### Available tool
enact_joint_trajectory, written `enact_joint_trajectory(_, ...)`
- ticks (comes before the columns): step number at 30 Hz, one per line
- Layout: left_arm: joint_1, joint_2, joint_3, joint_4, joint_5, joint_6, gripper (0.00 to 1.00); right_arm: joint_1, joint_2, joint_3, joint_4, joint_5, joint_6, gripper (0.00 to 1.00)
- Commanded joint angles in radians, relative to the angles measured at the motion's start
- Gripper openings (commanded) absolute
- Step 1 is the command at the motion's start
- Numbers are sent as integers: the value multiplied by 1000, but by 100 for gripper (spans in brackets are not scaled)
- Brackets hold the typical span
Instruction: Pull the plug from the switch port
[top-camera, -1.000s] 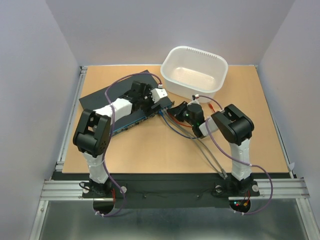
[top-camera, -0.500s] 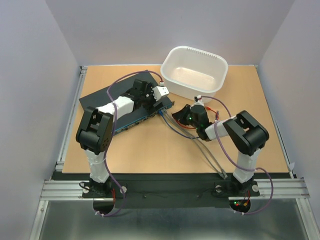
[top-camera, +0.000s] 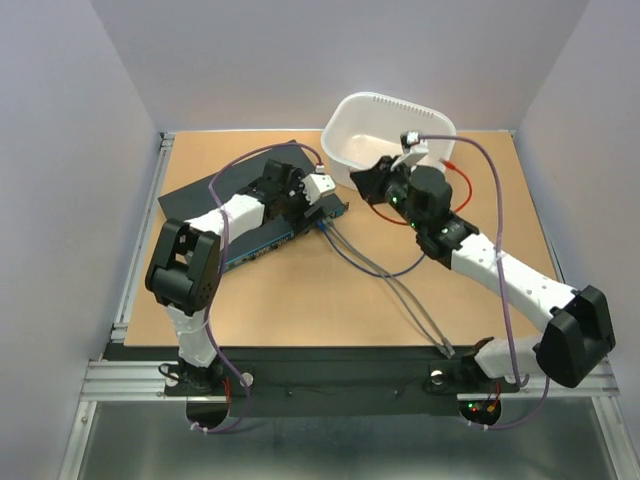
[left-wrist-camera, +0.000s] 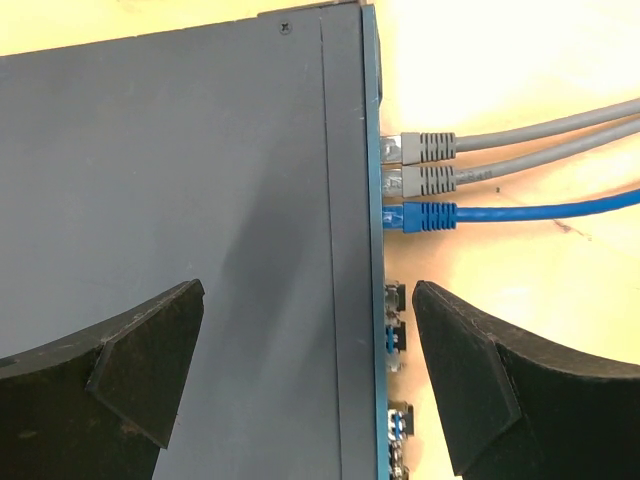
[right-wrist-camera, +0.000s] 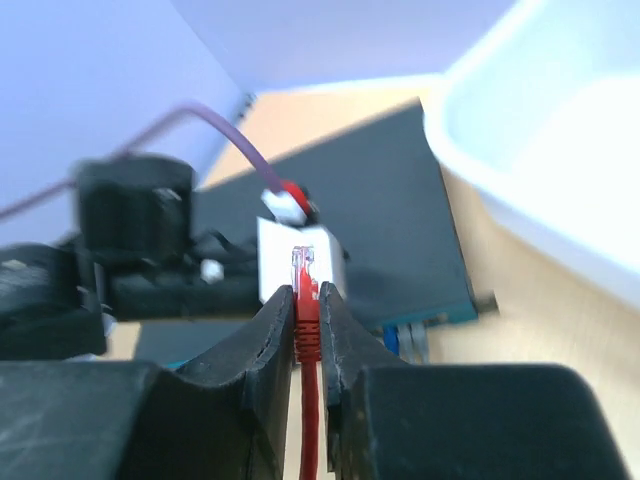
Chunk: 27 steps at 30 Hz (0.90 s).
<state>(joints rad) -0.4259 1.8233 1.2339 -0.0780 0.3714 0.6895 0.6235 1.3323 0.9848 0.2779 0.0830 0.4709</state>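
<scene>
We begin at the right gripper (right-wrist-camera: 308, 300), low in the middle of the right wrist view. Its two black fingers (right-wrist-camera: 262, 340) stand narrow and pinch a red cable (right-wrist-camera: 309, 400) just under its clear plug (right-wrist-camera: 303, 265), which pokes up above the fingertips. The plug hangs in the air, apart from the switch (right-wrist-camera: 400, 200) that lies blurred behind it.

In the top view this right gripper (top-camera: 368, 180) sits right of centre in the upper half, just beside the near left rim of the white tub (top-camera: 440, 130). The red cable (top-camera: 462, 185) loops around the wrist.

The left gripper (top-camera: 318, 200) is a little left of centre, over the right end of the switch (top-camera: 190, 195), which lies slanted in the upper left part of the wooden table (top-camera: 300, 300). In the left wrist view the left gripper (left-wrist-camera: 308, 300) is spread wide, its fingers (left-wrist-camera: 150, 350) straddling the blue socket edge of the switch (left-wrist-camera: 180, 150) and gripping nothing.

At the upper right, two grey cables (left-wrist-camera: 540, 130) and one blue cable (left-wrist-camera: 540, 210) are plugged into that edge.
</scene>
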Motion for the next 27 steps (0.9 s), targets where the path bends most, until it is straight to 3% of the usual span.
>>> enact_joint_trajectory(1,1,-88,1,-19,11,-34,98,-1,-33,220,-72,-49,-147,1)
enact_joint_trajectory(5,1,-85,10,-20,-20,-53,98,-20,99,500,-74,-72,-328,0)
enact_joint_trajectory(7,1,-88,7,-20,-32,-65,98,-86,218,646,-72,-162,-336,0)
enact_joint_trajectory(10,6,-97,-7,-22,-46,-74,98,-168,349,765,-71,-175,-322,1)
enact_joint_trajectory(18,12,-108,-16,-23,-77,-77,98,-272,934,1303,-71,-339,-333,1)
enact_joint_trajectory(21,13,-101,-13,-20,-78,-84,98,-289,1051,1387,-72,-338,-304,0)
enact_joint_trajectory(27,16,-96,-17,-14,-74,-85,98,-297,1125,1281,-71,-286,-281,0)
